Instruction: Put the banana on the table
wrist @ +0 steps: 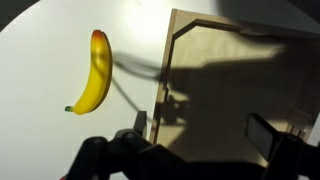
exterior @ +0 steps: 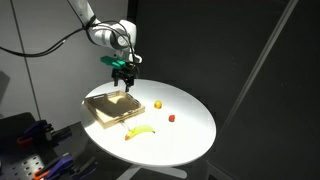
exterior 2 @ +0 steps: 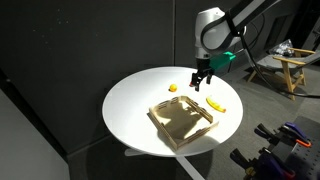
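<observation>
fingers spread, nothing between | gripper hangs over wooden tray | banana lies flat on table, just beside tray, clear of gripper | step: placement looks done | next: likely just lift away

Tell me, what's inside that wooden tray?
Nothing shows inside the tray, only bare wood shadowed by the gripper. In the wrist view the gripper covers its near edge. The banana lies outside.
</observation>
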You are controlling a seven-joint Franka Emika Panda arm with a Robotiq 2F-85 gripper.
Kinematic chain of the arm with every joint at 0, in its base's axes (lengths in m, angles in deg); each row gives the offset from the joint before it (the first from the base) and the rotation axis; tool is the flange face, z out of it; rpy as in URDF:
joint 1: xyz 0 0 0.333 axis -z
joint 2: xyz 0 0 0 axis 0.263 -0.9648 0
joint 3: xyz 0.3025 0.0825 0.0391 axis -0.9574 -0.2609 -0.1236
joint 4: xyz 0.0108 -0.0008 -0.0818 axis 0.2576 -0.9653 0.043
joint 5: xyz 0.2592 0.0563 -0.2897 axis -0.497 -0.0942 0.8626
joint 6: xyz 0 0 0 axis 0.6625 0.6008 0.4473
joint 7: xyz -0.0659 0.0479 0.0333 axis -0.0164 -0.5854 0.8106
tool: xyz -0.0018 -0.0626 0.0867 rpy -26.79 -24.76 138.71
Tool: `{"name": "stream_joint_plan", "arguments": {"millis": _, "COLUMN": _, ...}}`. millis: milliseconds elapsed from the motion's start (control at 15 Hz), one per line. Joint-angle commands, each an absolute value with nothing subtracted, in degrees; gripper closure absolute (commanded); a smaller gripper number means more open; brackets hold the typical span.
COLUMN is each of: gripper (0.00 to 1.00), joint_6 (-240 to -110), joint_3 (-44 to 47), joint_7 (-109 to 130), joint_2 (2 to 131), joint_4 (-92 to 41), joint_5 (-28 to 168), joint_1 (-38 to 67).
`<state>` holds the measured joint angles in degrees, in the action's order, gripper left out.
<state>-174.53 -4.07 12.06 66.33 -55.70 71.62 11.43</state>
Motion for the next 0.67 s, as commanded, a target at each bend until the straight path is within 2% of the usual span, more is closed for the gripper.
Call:
{"name": "stream_joint_plan", "arguments": {"millis": 0, "gripper": 0.00, "joint_6": -175.96, "joint_3": -4.76, "joint_7": 11.25, "joint_2": 70.50, "joint_4": -58.55, "joint_5": 70.54, "joint_1": 11.27}}
{"name": "stream_joint_plan", "arguments": {"millis": 600, "gripper": 0.00, "joint_6": -175.52, "joint_3": -5.47, "joint_7": 14.48, "joint_2": 75.27, "joint_4": -60.03, "joint_5": 70.85, "joint_1": 10.03}}
